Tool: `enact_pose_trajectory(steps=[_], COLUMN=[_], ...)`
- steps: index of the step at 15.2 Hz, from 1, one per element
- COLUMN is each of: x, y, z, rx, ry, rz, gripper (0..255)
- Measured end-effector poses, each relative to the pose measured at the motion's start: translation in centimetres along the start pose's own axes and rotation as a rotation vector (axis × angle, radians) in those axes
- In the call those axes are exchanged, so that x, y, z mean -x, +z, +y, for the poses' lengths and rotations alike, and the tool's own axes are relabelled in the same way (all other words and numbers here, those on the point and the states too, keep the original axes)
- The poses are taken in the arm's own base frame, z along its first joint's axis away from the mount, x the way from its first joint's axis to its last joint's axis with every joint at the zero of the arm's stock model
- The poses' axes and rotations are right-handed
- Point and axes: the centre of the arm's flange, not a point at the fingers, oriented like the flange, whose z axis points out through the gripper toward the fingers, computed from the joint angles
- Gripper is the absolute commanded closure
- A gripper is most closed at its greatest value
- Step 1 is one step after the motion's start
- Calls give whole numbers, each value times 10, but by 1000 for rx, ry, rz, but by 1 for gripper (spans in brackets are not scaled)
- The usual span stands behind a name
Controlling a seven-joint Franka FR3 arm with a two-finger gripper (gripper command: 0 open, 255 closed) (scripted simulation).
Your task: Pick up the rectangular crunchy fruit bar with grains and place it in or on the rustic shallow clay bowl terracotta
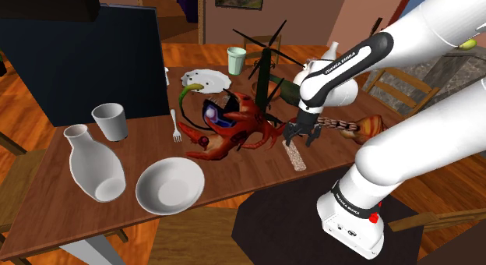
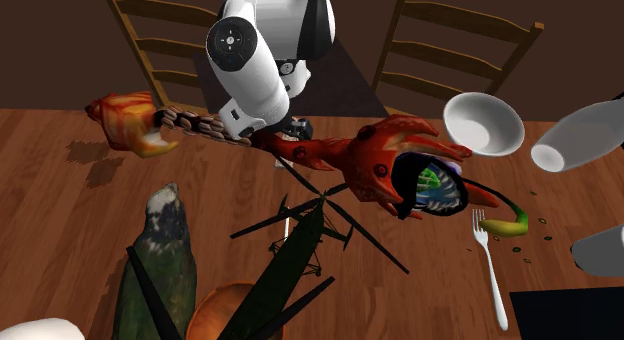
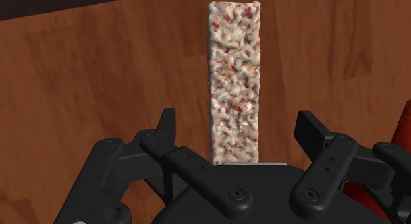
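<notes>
A white robot arm reaches down over a brown wooden table [image 1: 140, 150] crowded with objects. Its all-black two-finger gripper [image 1: 302, 137] hangs just above a pale, speckled rectangular grain bar [image 1: 295, 157] with red flecks. The bar lies flat on the table, close to the edge nearest the robot's stand. In the wrist view the gripper [image 3: 238, 124] is wide open and holds nothing. One finger stands on each side of the grain bar [image 3: 234, 84], with bare wood showing between each finger and the bar, so neither touches it. The bar's long axis runs straight away from the hand, at right angles to the line between the fingers, so closing would take it across its narrow width. The fingers flank the part of the bar nearest the hand rather than its middle, and that end is hidden beneath the gripper body. The move ahead looks like a straight descent and a squeeze, with no turn of the wrist needed. The target, an orange-brown shallow clay bowl, sits well apart farther in on the table, partly hidden by the helicopter. A red lobster-like figure [image 1: 234, 127] lies near the bar, farther in on the table.
</notes>
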Motion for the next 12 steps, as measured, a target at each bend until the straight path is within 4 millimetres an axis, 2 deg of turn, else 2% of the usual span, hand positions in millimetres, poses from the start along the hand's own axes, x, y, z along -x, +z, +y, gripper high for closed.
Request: enact_pose_trajectory(steps=[6, 7, 12], x=[0, -1, -3], y=[2, 2, 1], z=[-4, -5, -7], rx=[-18, -22, -20], ry=[0, -3, -2], rz=[31, 37, 24], gripper=[0, 255, 255])
